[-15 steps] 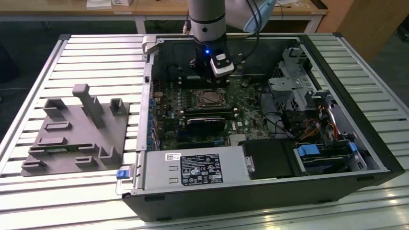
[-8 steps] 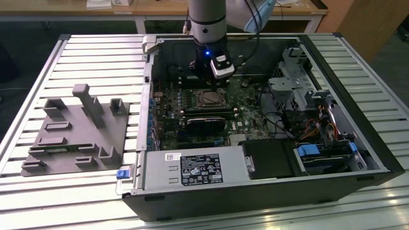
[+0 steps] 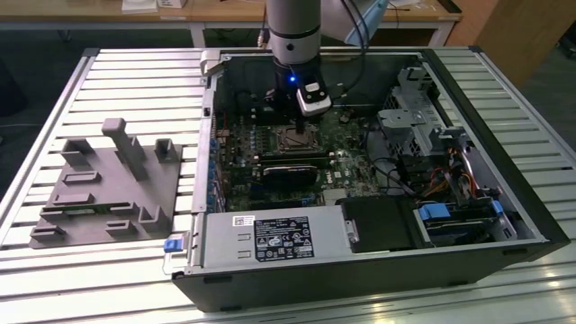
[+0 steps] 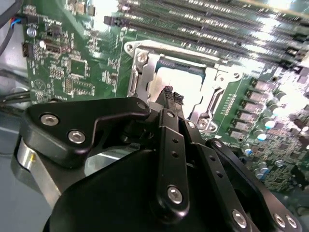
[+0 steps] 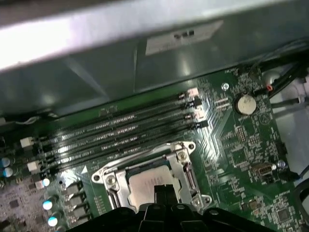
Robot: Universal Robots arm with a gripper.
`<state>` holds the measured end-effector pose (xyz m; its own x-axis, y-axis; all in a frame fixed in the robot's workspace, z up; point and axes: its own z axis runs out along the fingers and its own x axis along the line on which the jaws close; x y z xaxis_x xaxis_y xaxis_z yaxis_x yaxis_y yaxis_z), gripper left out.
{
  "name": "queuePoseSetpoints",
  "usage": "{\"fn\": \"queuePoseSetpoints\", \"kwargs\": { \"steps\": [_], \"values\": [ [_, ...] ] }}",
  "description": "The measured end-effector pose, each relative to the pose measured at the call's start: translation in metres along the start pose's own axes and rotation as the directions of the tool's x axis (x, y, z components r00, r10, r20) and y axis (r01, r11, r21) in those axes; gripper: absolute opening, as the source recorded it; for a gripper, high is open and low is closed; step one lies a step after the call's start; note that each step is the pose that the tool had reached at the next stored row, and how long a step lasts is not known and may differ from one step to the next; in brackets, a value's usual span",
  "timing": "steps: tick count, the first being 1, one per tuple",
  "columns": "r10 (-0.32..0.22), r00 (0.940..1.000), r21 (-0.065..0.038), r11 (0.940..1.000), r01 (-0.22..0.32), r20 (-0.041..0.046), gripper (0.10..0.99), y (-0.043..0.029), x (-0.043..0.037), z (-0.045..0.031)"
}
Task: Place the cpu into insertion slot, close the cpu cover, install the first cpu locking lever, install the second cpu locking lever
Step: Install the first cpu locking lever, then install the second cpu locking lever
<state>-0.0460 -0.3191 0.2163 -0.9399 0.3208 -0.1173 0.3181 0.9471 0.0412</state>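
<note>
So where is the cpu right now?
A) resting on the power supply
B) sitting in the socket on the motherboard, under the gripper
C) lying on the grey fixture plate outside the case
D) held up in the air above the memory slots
B: in both wrist views the cpu lies flat in the socket, framed by the cpu cover, with the gripper right over it.

Tool (image 5: 161, 193) over cpu (image 5: 147, 186) in socket (cpu cover (image 5: 181, 162) closed).
</note>
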Motion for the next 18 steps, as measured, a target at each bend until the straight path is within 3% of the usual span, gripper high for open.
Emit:
{"fn": "queuePoseSetpoints", "kwargs": {
  "steps": [6, 18],
  "values": [
    [0.003, 0.9998, 0.010, 0.9999, -0.003, -0.0193, 0.106, -0.0053, -0.0019, 0.0005],
    [0.004, 0.9998, 0.010, 0.9999, -0.003, -0.0194, 0.106, -0.0051, -0.0024, -0.0041]
  ]
}}
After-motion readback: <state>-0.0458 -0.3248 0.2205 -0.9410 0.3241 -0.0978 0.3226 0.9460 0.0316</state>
